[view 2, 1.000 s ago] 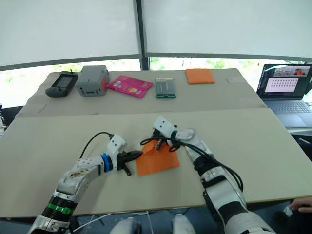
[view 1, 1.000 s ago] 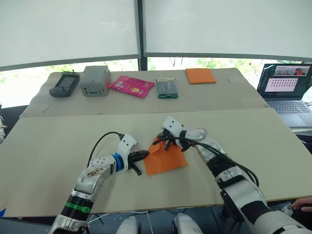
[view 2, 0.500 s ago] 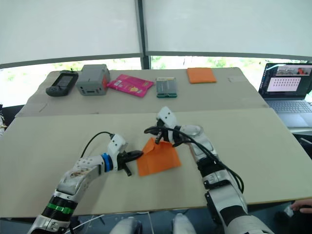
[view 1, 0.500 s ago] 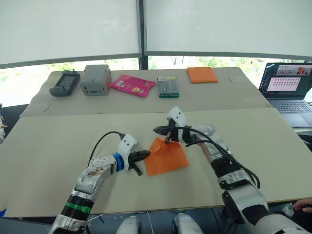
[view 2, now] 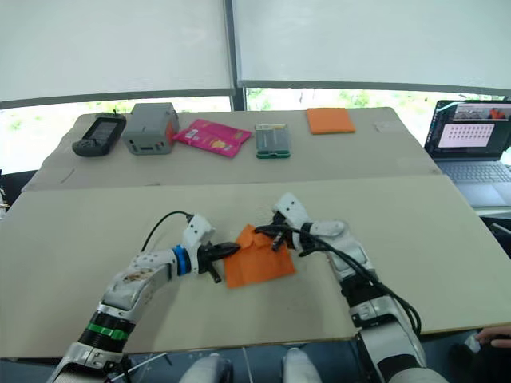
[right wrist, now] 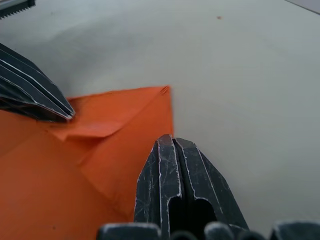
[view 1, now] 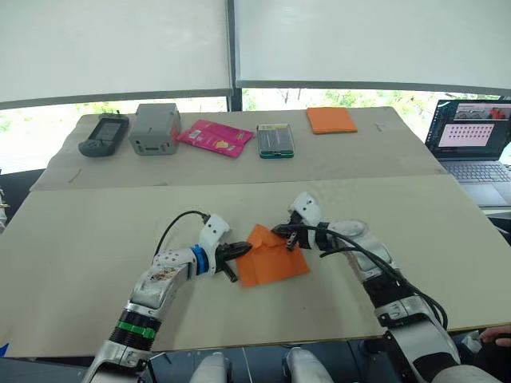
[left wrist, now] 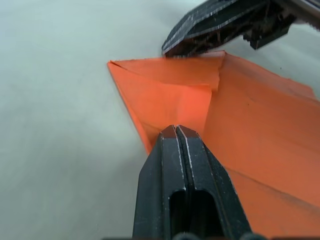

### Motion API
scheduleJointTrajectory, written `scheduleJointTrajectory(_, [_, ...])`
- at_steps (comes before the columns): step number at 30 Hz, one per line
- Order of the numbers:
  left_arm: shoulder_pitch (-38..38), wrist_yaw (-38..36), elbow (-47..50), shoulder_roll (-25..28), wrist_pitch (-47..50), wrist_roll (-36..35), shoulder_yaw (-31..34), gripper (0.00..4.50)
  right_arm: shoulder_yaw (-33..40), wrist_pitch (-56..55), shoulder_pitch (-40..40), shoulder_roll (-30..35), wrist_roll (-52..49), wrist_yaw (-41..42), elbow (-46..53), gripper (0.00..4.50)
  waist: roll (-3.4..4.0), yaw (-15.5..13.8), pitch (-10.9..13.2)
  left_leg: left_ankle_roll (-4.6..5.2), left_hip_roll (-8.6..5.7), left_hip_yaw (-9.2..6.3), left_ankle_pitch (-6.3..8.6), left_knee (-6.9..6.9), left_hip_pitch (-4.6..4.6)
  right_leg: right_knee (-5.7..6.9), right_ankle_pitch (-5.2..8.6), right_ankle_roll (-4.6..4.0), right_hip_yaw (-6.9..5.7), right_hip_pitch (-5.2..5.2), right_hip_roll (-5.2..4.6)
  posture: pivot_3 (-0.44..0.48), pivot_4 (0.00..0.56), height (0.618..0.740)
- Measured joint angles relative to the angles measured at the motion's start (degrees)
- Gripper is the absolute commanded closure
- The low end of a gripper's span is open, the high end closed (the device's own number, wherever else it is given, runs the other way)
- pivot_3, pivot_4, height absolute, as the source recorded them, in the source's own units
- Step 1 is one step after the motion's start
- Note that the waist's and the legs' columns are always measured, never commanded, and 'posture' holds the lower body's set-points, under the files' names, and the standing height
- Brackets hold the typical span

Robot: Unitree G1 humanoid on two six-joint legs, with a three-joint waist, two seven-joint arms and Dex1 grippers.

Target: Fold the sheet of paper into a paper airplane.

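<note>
On the left, the left gripper (view 1: 237,250) is clenched, its two fingers pressed flat together with nothing between them, and its tip rests on the left edge of the sheet (view 1: 271,257). The sheet lies flat on the near table (view 1: 80,263), between the two arms, with a small triangular flap already folded over at its far corner. On the right, the right gripper (view 1: 283,233) is likewise clenched and empty, its tip down on the paper near that folded corner.

The step in hand looks like setting the corner fold, an early stage, since the paper is still a broad shape and not yet a narrow wedge. To do it well, the left tip should pin the sheet firmly so it cannot slide on the smooth table, while the right tip runs along the fold line from the corner outward, pressing the crease flat. Pressure should go straight down; a sideways push risks dragging the thin paper or skewing the flap. The flap edge ought to stay lined up with the centre crease before the crease is sharpened.

On the far table, well apart, lies a smooth orange rectangle (view 1: 331,120).
</note>
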State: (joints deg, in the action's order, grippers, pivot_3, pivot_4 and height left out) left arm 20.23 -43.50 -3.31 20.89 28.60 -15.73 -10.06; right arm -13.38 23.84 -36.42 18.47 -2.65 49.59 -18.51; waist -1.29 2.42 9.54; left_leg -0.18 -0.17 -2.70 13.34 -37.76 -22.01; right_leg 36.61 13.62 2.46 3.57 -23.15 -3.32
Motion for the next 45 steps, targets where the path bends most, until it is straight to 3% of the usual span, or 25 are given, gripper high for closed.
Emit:
scheduleJointTrajectory(3, [1.2,-0.4,-1.9,-0.6,-0.7,0.0,-0.2,4.48,-1.2,-0.1,0.7,-0.2,0.9,-0.7,1.1,4.50,0.00,0.0,0.0,0.00,-0.01,0.00,0.00,0.00,0.03,0.00,0.24,0.40,0.00,0.02,0.00,0.000,0.150,0.740])
scheduleJointTrajectory(32, [6.9,-2.0,-12.4,-10.3,-6.1,1.9,1.0,4.48,-2.2,-1.9,2.2,2.5,3.6,-4.7,4.3,4.50,-0.01,-1.7,0.0,0.01,-0.08,0.01,-0.01,-0.03,-0.05,-0.15,0.19,0.47,0.00,0.05,-0.03,0.000,0.150,0.740])
scheduleJointTrajectory(41, [7.7,-3.6,-12.4,-8.5,-7.4,5.6,-2.5,4.48,-1.6,-0.2,2.4,3.6,3.5,-4.7,5.8,4.50,0.00,-1.8,0.0,0.01,-0.14,0.01,-0.01,-0.02,-0.19,-0.47,-0.10,0.20,-0.04,0.09,-0.07,0.000,0.150,0.740])
scheduleJointTrajectory(45, [7.9,-3.2,-12.3,-8.6,-8.0,7.4,-3.6,4.48,0.4,2.3,2.8,7.1,2.0,-3.7,7.7,4.50,0.00,-2.0,0.0,0.01,-0.19,0.00,-0.01,-0.03,-0.21,-0.53,-0.13,0.25,-0.04,0.11,-0.13,0.000,0.150,0.740])
